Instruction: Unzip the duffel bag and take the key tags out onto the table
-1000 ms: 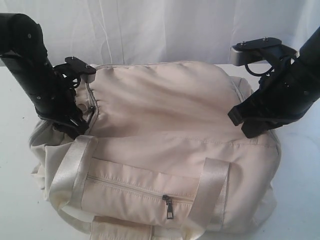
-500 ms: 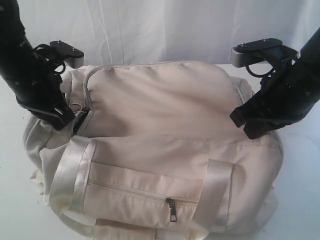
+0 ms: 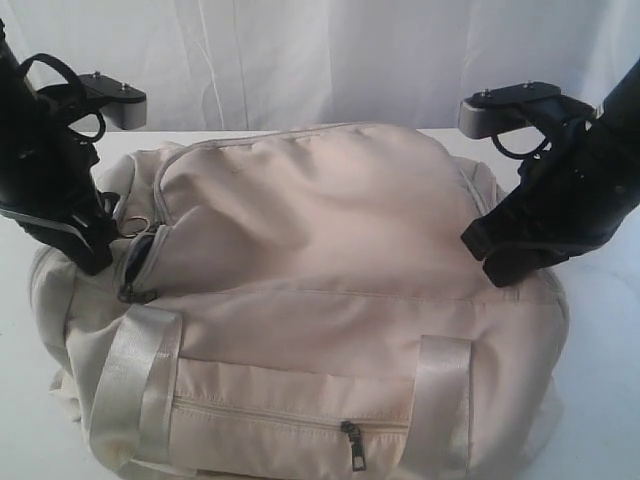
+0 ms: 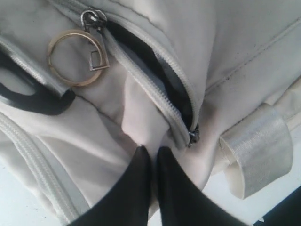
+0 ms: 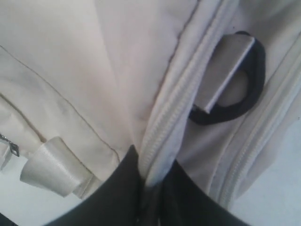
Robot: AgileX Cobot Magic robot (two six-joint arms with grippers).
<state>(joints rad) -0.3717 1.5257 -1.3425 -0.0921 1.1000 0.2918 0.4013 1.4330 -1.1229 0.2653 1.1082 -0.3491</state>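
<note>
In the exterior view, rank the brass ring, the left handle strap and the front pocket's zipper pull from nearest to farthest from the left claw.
1. The brass ring: right beside the left claw, at the duffel bag's left end.
2. The left handle strap: lower, on the bag's front left.
3. The front pocket zipper pull: low centre, farthest.

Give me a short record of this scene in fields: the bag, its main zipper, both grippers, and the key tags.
bag: large cream fabric duffel bag lying on the white table
main zipper: partly open at the left arm's end, dark gap showing
slider: brass-coloured ring hangs from it
left gripper: shut on bag fabric beside the gap
right gripper: shut on a fold along the zipper at the opposite end
key tags: none visible
</note>
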